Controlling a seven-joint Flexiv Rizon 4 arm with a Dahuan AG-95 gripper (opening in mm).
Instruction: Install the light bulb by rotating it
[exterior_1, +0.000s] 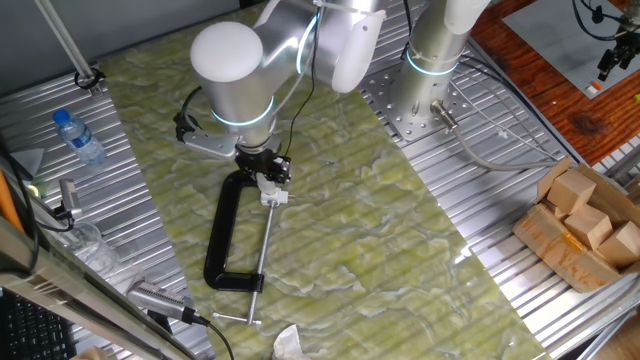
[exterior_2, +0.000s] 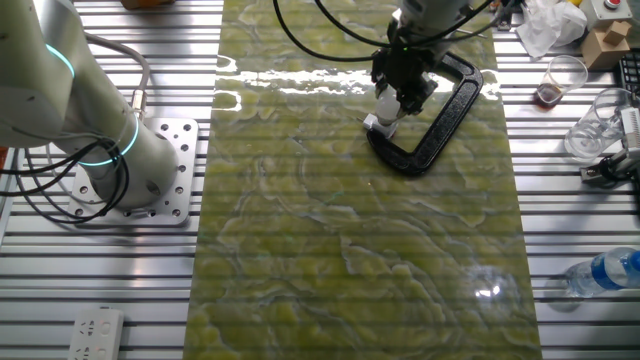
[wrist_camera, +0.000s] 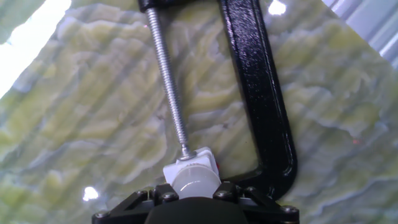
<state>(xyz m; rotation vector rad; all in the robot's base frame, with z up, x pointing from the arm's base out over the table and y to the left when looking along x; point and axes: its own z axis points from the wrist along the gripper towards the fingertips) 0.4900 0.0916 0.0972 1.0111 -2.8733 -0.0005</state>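
Hand view, left to right: threaded screw (wrist_camera: 169, 87) of the black C-clamp (wrist_camera: 264, 106) ending at a white socket block (wrist_camera: 194, 163); light bulb (wrist_camera: 196, 183) seated on that block, at the near edge of frame. Tool (wrist_camera: 196, 198) down over the bulb, apparently pinching it; finger contact itself hidden. Green patterned worktop (wrist_camera: 93, 112) beneath. Judged light, smooth, fragile: hold by the rounded sides, gentle squeeze, slip likely while twisting.

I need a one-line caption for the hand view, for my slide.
Gripper on the light bulb, at the white socket block held in a black C-clamp.
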